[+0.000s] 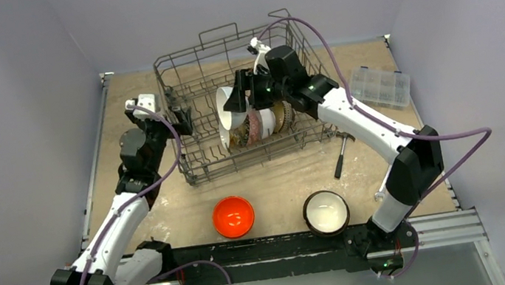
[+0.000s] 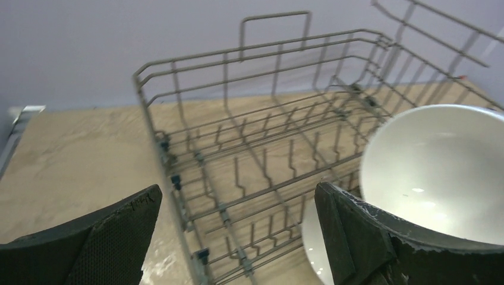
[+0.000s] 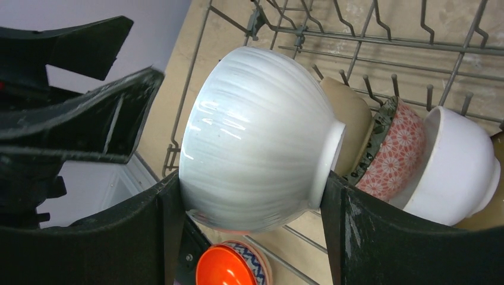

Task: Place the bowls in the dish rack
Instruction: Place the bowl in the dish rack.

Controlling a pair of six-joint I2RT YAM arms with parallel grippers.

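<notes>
Right wrist view: right tool is gripping a white bowl, best easing it edgewise into the dish rack; left tool is standing open.

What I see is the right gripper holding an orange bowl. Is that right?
No. The right gripper holds a white bowl, not an orange one, as the right wrist view shows. The orange bowl lies on the table.

Clear compartment box sits far-right on counter; hammer w/ dark handle lies nearer, apart from box.
</notes>
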